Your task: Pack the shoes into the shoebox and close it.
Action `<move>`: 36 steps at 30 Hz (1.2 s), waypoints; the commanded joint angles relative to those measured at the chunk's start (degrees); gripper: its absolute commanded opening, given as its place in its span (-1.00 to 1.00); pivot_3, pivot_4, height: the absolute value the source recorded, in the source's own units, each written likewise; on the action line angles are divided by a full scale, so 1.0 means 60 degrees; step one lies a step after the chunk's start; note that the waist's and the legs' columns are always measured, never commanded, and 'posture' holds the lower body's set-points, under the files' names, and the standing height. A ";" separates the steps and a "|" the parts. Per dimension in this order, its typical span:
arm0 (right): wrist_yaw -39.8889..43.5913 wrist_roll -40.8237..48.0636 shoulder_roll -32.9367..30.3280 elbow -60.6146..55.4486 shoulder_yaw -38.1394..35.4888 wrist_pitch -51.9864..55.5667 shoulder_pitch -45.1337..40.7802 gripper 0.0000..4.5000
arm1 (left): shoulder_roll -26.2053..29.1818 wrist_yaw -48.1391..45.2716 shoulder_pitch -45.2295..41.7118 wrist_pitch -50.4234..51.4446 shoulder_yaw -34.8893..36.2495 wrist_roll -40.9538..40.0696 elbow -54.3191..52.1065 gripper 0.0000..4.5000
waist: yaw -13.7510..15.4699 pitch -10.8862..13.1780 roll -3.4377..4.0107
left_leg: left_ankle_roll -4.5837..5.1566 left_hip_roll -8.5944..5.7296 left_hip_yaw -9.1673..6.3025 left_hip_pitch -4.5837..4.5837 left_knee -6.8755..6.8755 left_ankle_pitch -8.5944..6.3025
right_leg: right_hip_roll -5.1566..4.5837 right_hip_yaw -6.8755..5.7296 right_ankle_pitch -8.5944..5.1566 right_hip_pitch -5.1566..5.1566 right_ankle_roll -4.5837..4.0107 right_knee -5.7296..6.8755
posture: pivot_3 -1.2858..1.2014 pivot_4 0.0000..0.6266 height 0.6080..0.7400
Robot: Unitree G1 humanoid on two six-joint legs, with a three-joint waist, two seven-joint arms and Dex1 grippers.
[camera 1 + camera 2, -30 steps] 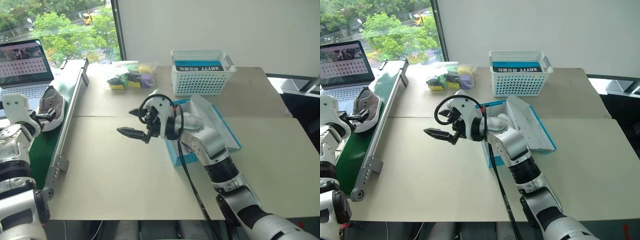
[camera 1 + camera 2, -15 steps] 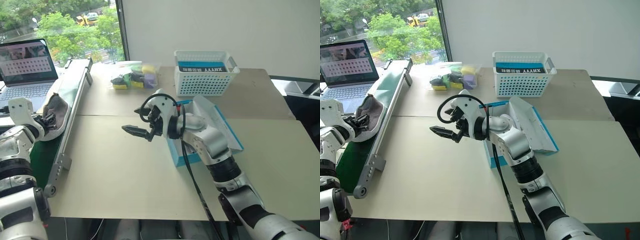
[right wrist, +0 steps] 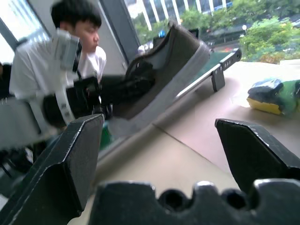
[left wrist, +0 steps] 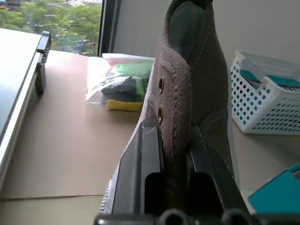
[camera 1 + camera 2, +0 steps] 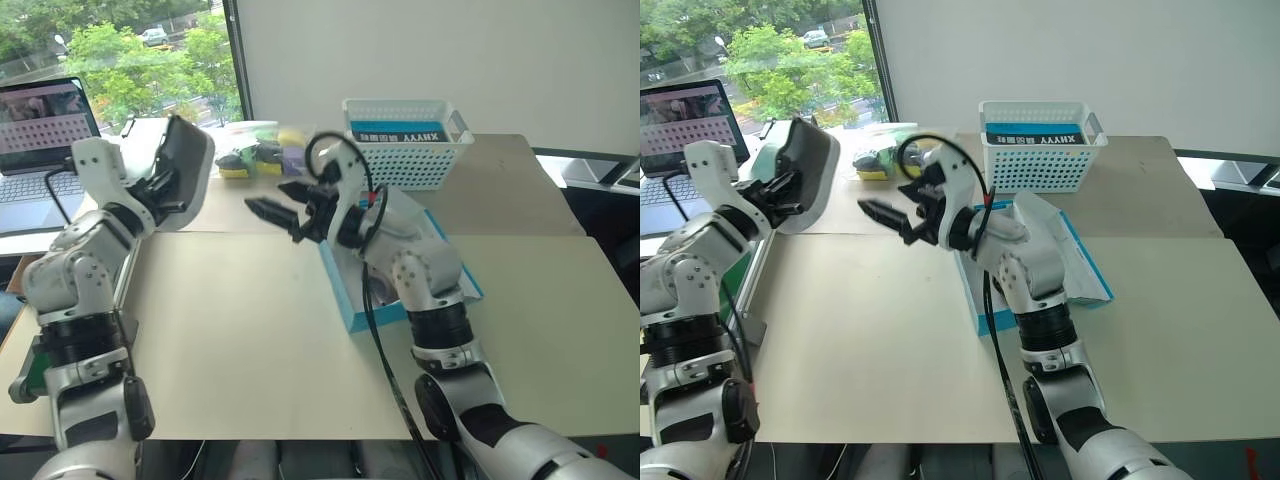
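Note:
One grey-brown shoe (image 5: 182,158) with a pale sole hangs in the air over the table's left part. My left gripper (image 5: 160,190) is shut on the shoe's side wall; in the left wrist view both fingers (image 4: 146,159) clamp the shoe (image 4: 197,93) by its eyelet edge. My right gripper (image 5: 281,200) hovers open and empty just right of the shoe, fingers pointing toward it. In the right wrist view the shoe (image 3: 161,70) sits between the spread fingertips (image 3: 79,159). The blue shoebox (image 5: 342,290) lies open behind my right arm, its lid (image 5: 445,255) tipped to the right.
A white lattice basket (image 5: 405,150) stands at the back, with a clear bag of sponges (image 5: 255,155) to its left. A laptop (image 5: 45,125) and a conveyor rail (image 5: 748,300) line the table's left side. A person (image 3: 77,42) sits beyond the conveyor.
My left gripper shut on the shoe, lifted it off the conveyor and swung it right, over the table. The right gripper rose toward it, still open.

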 commanded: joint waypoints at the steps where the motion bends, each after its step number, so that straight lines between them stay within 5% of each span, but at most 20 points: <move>1: -0.1485 0.1351 0.0744 0.0062 -0.1520 -0.0117 -0.0490 1.00 | -0.0495 0.0503 -0.0483 0.0309 -0.0245 -0.0405 -0.1113 -0.99 | 0.0030 0.0000 0.0000 | 0.0000 -0.0004 -0.0003 -0.0005 0.0000 0.0000 | -0.0003 -0.0003 0.0000 0.0002 0.0000 -0.0001 | 0.03 -0.52 1.00; 7: -0.2913 0.2823 0.1268 0.0232 -0.2216 -0.0397 -0.0417 1.00 | -0.2241 0.1310 -0.0255 0.0575 -0.1176 -0.0580 -0.1961 -0.99 | -0.0014 0.0000 0.0001 | 0.0003 -0.0007 0.0012 -0.0012 -0.0007 -0.0002 | -0.0008 0.0003 0.0000 0.0003 0.0001 -0.0006 | 0.03 -0.52 1.00; 23: -0.3492 0.3350 0.0776 0.0442 -0.1568 -0.0700 -0.0150 1.00 | -0.3523 0.1848 -0.0437 0.0769 -0.1846 -0.0713 -0.2428 -0.99 | -0.0206 0.0001 0.0002 | 0.0003 -0.0007 0.0025 -0.0011 -0.0005 -0.0001 | -0.0001 0.0017 0.0000 0.0002 0.0001 -0.0032 | 0.03 -0.52 1.00; 28: -0.3419 0.3338 0.0717 0.0415 -0.1437 -0.0712 -0.0097 0.42 | -0.3691 0.1855 -0.0417 0.0777 -0.2006 -0.0695 -0.2449 -1.00 | -0.0193 0.0001 0.0002 | 0.0003 -0.0008 0.0025 -0.0011 -0.0005 -0.0001 | -0.0001 0.0017 0.0000 0.0002 0.0001 -0.0038 | 0.03 -0.52 1.00; 36: -0.3353 0.3267 0.0631 0.0466 -0.1380 -0.0873 -0.0127 -0.78 | -0.3622 0.1744 -0.0431 0.1056 -0.1883 -0.1018 -0.2661 -1.00 | -0.0189 0.0001 0.0002 | 0.0003 -0.0007 0.0025 -0.0012 -0.0005 -0.0001 | -0.0001 0.0017 0.0000 0.0002 0.0001 -0.0038 | 0.03 -0.52 1.00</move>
